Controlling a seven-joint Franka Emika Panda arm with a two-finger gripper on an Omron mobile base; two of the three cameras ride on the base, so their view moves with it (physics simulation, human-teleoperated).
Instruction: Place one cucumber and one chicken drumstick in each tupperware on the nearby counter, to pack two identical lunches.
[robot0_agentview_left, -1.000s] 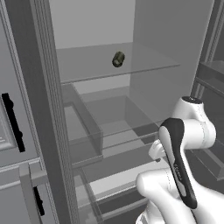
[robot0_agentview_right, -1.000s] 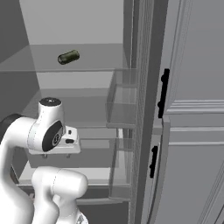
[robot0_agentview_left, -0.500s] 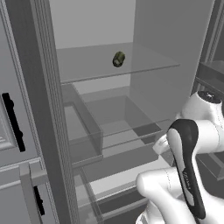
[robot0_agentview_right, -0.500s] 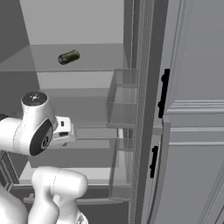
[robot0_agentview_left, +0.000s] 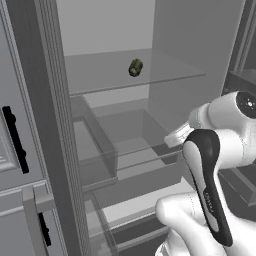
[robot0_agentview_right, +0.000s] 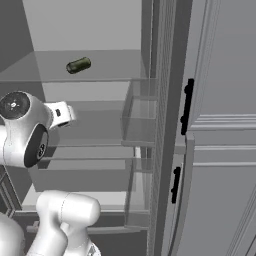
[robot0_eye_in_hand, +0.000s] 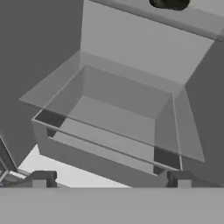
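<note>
A dark green cucumber (robot0_agentview_left: 135, 67) lies on the upper glass shelf (robot0_agentview_left: 105, 75) of an open fridge; it is also seen from the other side, cucumber (robot0_agentview_right: 79, 65), and as a dark shape at the top edge of the hand view, cucumber (robot0_eye_in_hand: 169, 3). My gripper (robot0_eye_in_hand: 111, 181) is open, its two fingertips (robot0_eye_in_hand: 41, 179) far apart with nothing between them. It sits below the cucumber's shelf, facing a clear drawer (robot0_eye_in_hand: 118, 113). The chicken drumstick, the tupperware and the counter are out of view.
The clear drawer (robot0_agentview_left: 95, 150) hangs under the upper shelf, with the white fridge floor below it. Grey fridge frame and cabinet fronts with black handles (robot0_agentview_right: 186, 105) flank the opening, two handles (robot0_agentview_left: 14, 140) at the left. My white arm (robot0_agentview_left: 210, 170) fills the lower right.
My arm has swung outward, its big joint moving right in the left base view and left in the right base view. The cucumber has stayed put and the gripper has stayed open.
</note>
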